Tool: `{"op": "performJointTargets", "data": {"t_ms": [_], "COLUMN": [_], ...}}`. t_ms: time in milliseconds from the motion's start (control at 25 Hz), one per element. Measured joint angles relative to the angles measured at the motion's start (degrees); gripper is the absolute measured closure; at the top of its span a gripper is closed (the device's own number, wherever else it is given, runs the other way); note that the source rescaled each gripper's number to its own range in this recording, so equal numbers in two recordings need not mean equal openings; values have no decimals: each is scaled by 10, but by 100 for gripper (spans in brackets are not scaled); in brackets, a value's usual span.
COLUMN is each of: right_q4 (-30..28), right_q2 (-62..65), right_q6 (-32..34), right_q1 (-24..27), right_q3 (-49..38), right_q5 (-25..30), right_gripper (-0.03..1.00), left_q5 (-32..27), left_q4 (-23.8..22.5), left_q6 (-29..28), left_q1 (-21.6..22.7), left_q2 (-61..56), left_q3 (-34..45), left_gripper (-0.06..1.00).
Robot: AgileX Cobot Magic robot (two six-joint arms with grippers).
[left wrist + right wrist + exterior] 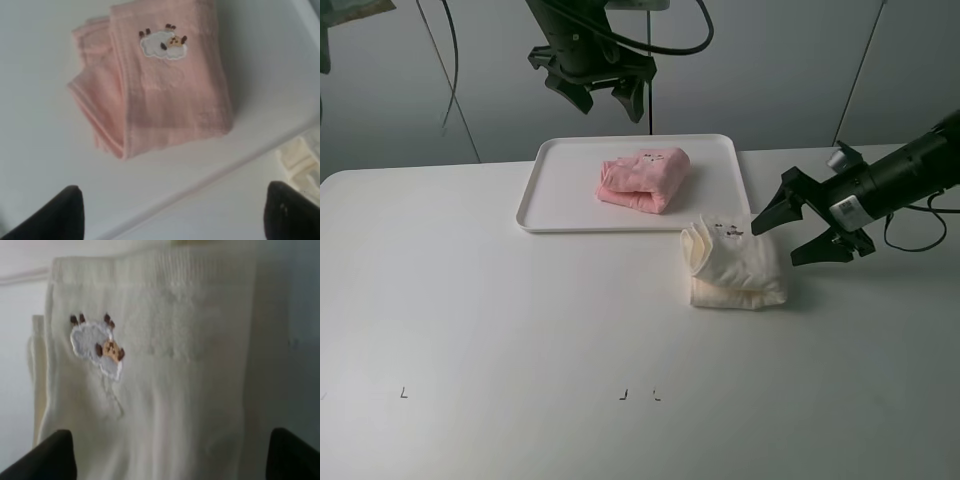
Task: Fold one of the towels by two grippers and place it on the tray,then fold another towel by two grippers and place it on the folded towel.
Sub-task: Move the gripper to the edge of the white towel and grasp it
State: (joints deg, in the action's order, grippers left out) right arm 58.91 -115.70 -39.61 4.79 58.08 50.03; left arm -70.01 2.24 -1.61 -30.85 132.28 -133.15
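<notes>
Now the pink towel (643,179) lies folded on the tray (548,200); the cream towel (735,265) sits just beside the tray, both grippers spread: left gripper (601,92) above it, right gripper (792,236) by the cream towel.

Tray (535,205), cream towel (735,265) on table (520,330)

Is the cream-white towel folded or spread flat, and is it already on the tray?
Folded: the cream-white towel shows stacked layers at its edges. It lies on the table beside the tray, not on it.

High overview; wrist close-ups downward.
</notes>
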Motion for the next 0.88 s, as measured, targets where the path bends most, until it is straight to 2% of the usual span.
{"op": "performJointTargets", "data": {"t_ms": [120, 360, 720, 880], "right_q4": [19, 46, 46, 46], "right_q2": [-16, -30, -30, -30], "right_q6": [-8, -35, -49, -49], "right_q1": [0, 0, 0, -12], "right_q3": [6, 7, 6, 7], "right_q5": [-1, -4, -20, -35], "right_gripper": [19, 36, 37, 31], "left_q5": [0, 0, 0, 0], "left_q4": [-8, -17, -22, -22], "left_q6": [0, 1, 1, 1], "left_q1": [0, 0, 0, 0], "left_q2": [-15, -25, -30, -30], "left_q3": [13, 16, 16, 16], "left_gripper": [2, 2, 2, 2]}}
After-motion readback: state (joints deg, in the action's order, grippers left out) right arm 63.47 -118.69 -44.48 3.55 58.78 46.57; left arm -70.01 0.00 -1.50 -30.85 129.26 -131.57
